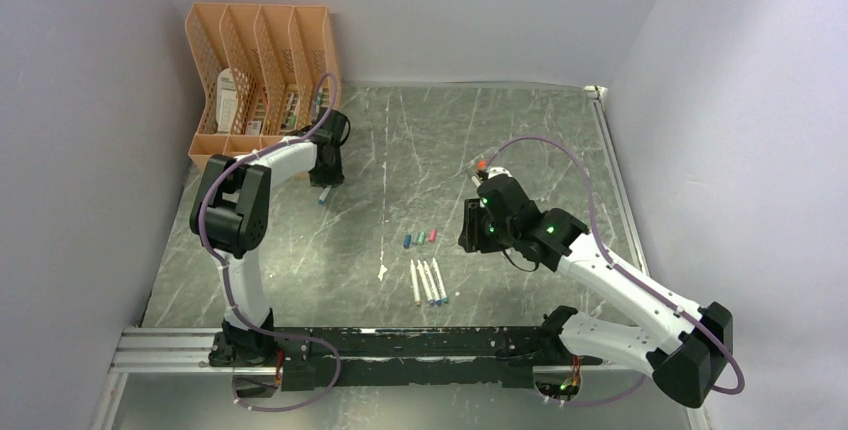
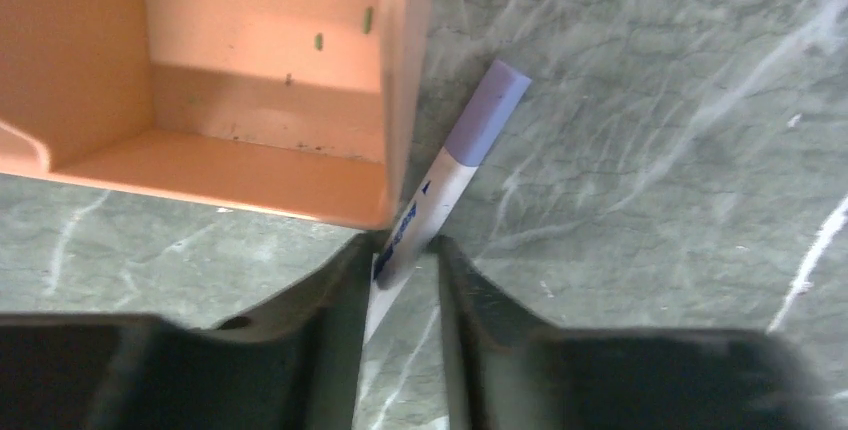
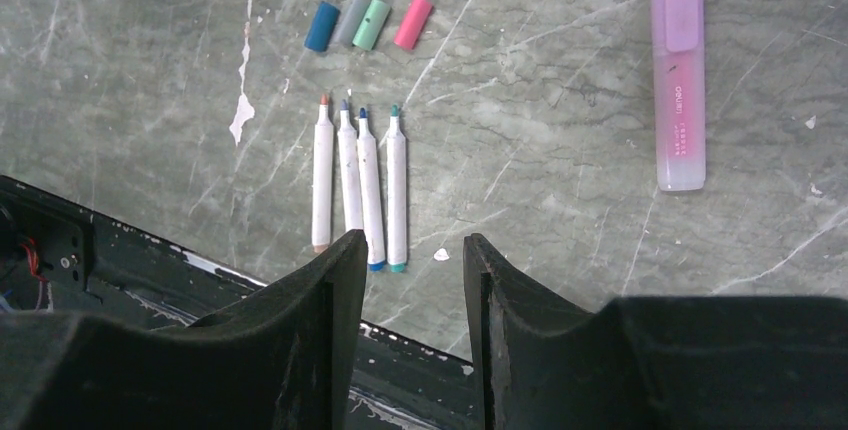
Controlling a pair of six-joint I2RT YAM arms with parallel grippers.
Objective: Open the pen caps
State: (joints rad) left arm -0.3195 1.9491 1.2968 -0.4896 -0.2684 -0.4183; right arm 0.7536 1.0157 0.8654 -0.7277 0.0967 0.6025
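Note:
A white pen with a pale purple cap lies on the table against the corner of the orange organizer. My left gripper straddles the barrel's middle, open, with a gap on the right side; from above it is by the organizer. Loose pen caps lie in a row: blue, grey, teal, pink. Below them lie several uncapped white pens. My right gripper hovers open and empty near them.
A pink highlighter with its cap on lies to the right of the caps. The orange file organizer stands at the back left by the wall. The black rail runs along the near edge.

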